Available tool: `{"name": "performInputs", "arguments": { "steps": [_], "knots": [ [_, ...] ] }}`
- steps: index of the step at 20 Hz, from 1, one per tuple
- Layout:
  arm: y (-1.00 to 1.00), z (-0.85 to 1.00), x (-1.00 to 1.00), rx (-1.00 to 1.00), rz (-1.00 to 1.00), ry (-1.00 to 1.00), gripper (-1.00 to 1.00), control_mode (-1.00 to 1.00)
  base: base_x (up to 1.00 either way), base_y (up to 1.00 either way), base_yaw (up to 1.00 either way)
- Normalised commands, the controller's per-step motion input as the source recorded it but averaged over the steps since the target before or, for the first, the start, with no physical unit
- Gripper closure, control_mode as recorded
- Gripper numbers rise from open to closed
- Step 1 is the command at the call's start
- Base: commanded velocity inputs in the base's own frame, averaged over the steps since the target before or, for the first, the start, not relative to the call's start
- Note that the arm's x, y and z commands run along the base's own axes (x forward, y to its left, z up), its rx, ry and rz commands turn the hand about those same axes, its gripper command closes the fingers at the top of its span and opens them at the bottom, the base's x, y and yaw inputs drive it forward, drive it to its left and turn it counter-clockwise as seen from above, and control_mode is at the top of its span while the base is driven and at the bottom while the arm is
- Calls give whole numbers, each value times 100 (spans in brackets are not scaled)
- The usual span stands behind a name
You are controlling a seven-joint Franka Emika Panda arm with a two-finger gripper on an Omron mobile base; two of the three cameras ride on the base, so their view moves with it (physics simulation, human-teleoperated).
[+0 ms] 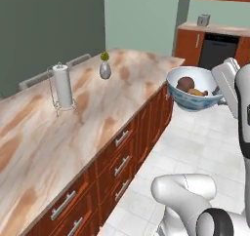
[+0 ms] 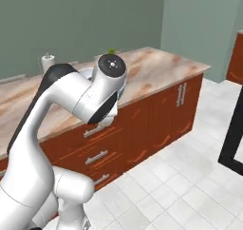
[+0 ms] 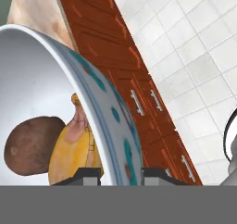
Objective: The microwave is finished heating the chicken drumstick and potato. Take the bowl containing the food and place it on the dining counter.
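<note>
My gripper (image 1: 215,90) is shut on the right rim of the bowl (image 1: 191,99), white inside with a pale blue pattern outside. It holds the bowl in the air, level with the dining counter (image 1: 73,118) and just off its right edge, over the tiled floor. The food lies inside: a brown potato (image 1: 185,83) and an orange drumstick (image 1: 197,91). In the hand view the bowl's rim (image 3: 109,121) runs between the two fingertips of the gripper (image 3: 121,174), with the potato (image 3: 32,146) and drumstick (image 3: 74,149) to its left. The microwave is out of view.
A paper towel holder (image 1: 62,87) and a small vase with a plant (image 1: 105,67) stand on the counter. Reddish drawers with bar handles (image 1: 122,138) face the tiled floor (image 1: 205,137). A black appliance (image 1: 217,49) sits at the back.
</note>
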Motion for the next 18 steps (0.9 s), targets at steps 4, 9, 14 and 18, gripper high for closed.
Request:
{"name": "performInputs", "arguments": {
  "steps": [4, 9, 14, 18],
  "knots": [
    [0, 0, 0, 0, 0, 0, 100, 100, 4, 57, 61],
    [0, 0, 0, 0, 0, 0, 100, 100, 9, 56, 64],
    [0, 0, 0, 0, 0, 0, 100, 100, 15, 20, 62],
    [0, 0, 0, 0, 0, 0, 100, 100, 21, 23, 44]
  ]
}}
